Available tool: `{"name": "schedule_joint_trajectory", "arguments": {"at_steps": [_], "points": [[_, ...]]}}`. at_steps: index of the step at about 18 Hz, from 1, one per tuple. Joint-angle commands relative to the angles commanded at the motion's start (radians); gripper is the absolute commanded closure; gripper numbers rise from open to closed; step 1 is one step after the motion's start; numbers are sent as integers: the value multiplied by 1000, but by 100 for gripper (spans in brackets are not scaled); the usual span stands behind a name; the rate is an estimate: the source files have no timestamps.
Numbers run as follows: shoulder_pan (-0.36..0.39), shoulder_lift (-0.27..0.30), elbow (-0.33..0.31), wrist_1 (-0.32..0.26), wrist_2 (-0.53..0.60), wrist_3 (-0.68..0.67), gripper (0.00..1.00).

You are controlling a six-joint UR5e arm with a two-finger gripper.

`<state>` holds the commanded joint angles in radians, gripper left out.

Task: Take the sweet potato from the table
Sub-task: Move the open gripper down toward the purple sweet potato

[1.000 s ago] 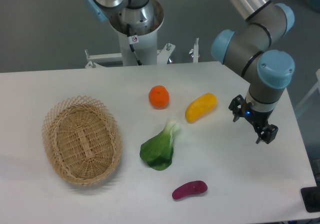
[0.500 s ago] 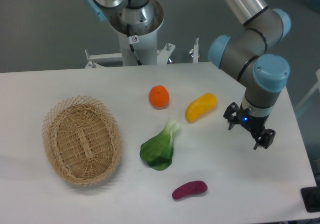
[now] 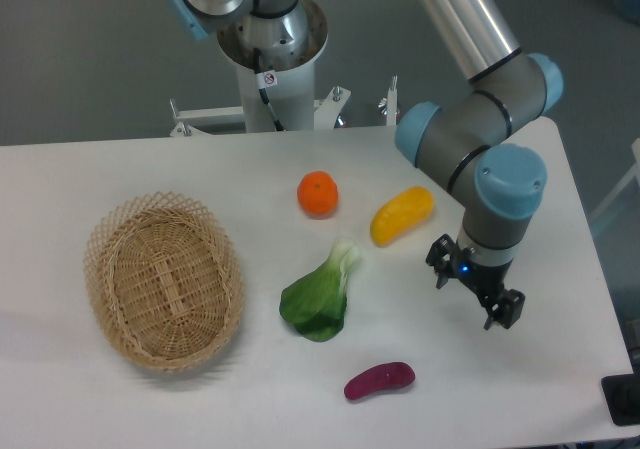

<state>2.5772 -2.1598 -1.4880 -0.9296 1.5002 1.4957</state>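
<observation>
**Arm Hangs Above Table, Sweet Potato Ungrasped**

The sweet potato point(image 3: 379, 380), glossy and dark magenta, lies on its side near the front edge of the white table point(image 3: 120, 409), touching nothing else. Above it and to its right hangs the gripper point(image 3: 472, 287), its two fingers spread apart and empty, clear of the tabletop and apart from the vegetable. Judging by that position, the arm is on its approach: the open fingers are placed to come down around the sweet potato, which lies nearly crosswise to the camera, so the wrist may need to turn for the fingers to span its narrow width rather than its length.

Farther out, a leafy green vegetable point(image 3: 319, 299) rests at mid-table, with a yellow-orange vegetable point(image 3: 402, 215) and an orange point(image 3: 317, 193) behind it. All three lie well apart from the target and should not crowd the grasp. A woven basket point(image 3: 165, 281) sits at the left, nothing visible inside it.

The tabletop is plain, matte and smooth, giving a rounded, glossy item little to stop it rolling if nudged. Behind it stand the arm's white base column point(image 3: 272, 69) and a grey wall.
</observation>
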Motion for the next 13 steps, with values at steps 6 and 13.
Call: {"name": "schedule_joint_trajectory", "arguments": {"at_steps": [6,13], "points": [[-44,-11,2,24,-3,-6,0],[-78,-35,0,68,-3,-3,0]]}}
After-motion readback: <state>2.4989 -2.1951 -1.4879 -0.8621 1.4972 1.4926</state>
